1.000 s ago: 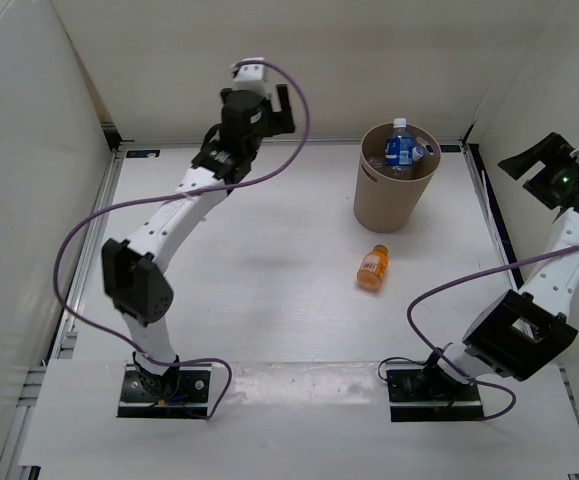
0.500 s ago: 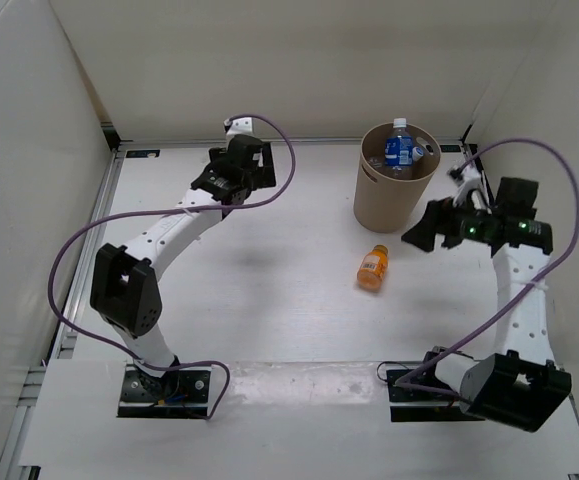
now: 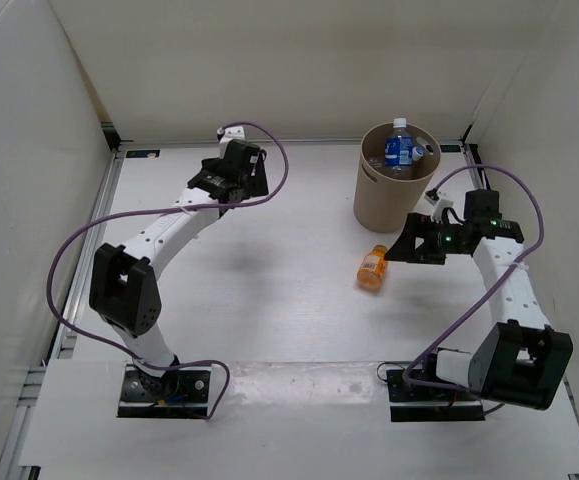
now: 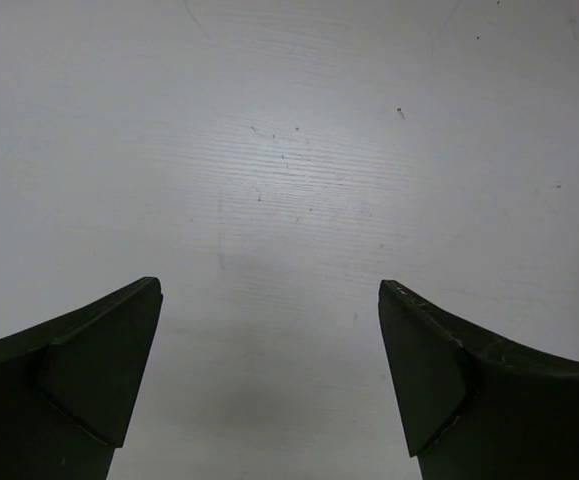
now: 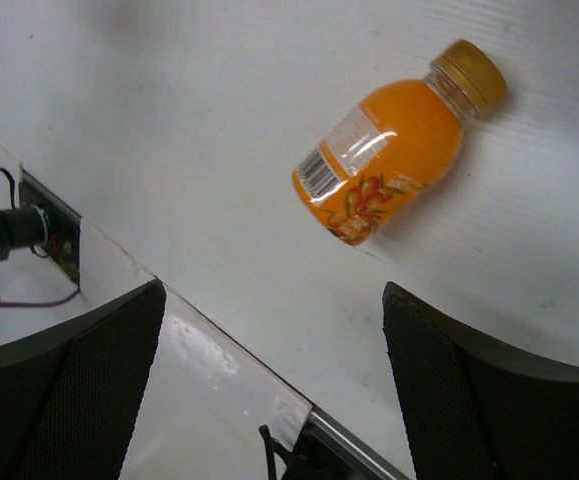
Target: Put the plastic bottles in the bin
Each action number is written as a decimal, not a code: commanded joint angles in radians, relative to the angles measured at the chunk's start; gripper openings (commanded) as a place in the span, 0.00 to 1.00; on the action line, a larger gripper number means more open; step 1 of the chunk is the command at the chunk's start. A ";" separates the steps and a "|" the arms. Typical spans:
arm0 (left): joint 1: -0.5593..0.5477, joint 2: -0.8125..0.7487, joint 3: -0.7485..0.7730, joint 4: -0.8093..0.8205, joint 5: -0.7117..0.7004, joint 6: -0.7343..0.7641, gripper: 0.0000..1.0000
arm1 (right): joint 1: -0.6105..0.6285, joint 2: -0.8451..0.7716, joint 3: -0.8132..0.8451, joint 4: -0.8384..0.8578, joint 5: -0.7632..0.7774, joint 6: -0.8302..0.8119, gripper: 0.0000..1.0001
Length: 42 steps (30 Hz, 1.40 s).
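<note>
My right hand (image 5: 272, 300), jaws apart and empty, hovers just beside the orange bottle (image 5: 389, 150) on its right-edge side. The bottle lies flat before the bin (image 3: 389, 205), cap toward the far edge of the bench (image 3: 269, 300) — my left hand (image 4: 269, 300), also apart, is well off.

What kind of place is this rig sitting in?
Probably a lab test cell, not a home: a white table boxed in by plain white panels, left arm and right arm bolted at its near edge, and staged props: a tan bin, an orange bottle.
</note>
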<state>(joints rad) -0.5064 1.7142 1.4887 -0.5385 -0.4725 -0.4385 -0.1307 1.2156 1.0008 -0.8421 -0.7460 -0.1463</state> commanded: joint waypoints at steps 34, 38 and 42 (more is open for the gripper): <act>0.103 -0.215 -0.179 -0.183 0.034 0.083 1.00 | 0.026 0.364 -0.074 0.219 0.140 0.554 0.90; 0.117 -0.214 -0.177 -0.181 0.037 0.098 1.00 | 0.066 0.381 -0.033 0.192 0.203 0.580 0.90; 0.121 -0.212 -0.180 -0.183 0.040 0.115 1.00 | 0.104 0.401 -0.005 0.183 0.220 0.594 0.90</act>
<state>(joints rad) -0.3943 1.5311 1.3136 -0.7151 -0.4431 -0.3447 -0.0517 1.6020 0.9539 -0.6292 -0.5617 0.4191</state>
